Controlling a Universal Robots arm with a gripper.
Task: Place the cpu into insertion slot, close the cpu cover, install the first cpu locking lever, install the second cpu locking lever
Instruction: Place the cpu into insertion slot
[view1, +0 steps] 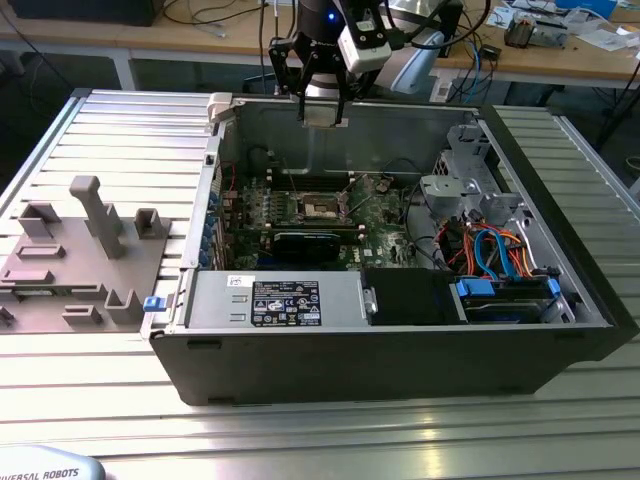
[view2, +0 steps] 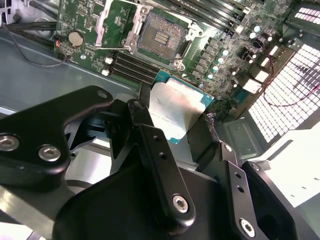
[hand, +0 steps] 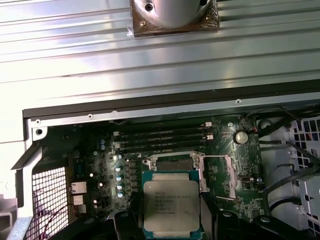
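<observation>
The tool (view1: 323, 112) hangs over the far wall of the open computer case (view1: 400, 360), pinching the cpu (view1: 326, 114) by two opposite edges; in the second wrist view its black fingers (view2: 150, 135) sit against either side of the chip (view2: 177, 107), whose silvery face is turned to the camera with a teal rim around it. The chip is held flat and well clear of the green circuit board (view1: 372, 226) below. The insertion slot (view1: 322, 206) lies in the middle of that board, uncovered, with no chip in it; in the second wrist view its dark square recess (view2: 162, 32) is open inside a metal rim. In the first wrist view the chip (hand: 171, 202) overlaps the near part of the slot (hand: 172, 163); long black memory slots (hand: 160, 137) run beside it, and a round coin battery (hand: 241, 136) sits near one corner. The case rests on a ribbed metal desk (view1: 100, 130); a grey fixture (view1: 90, 250) stands at the exterior view's left.
</observation>
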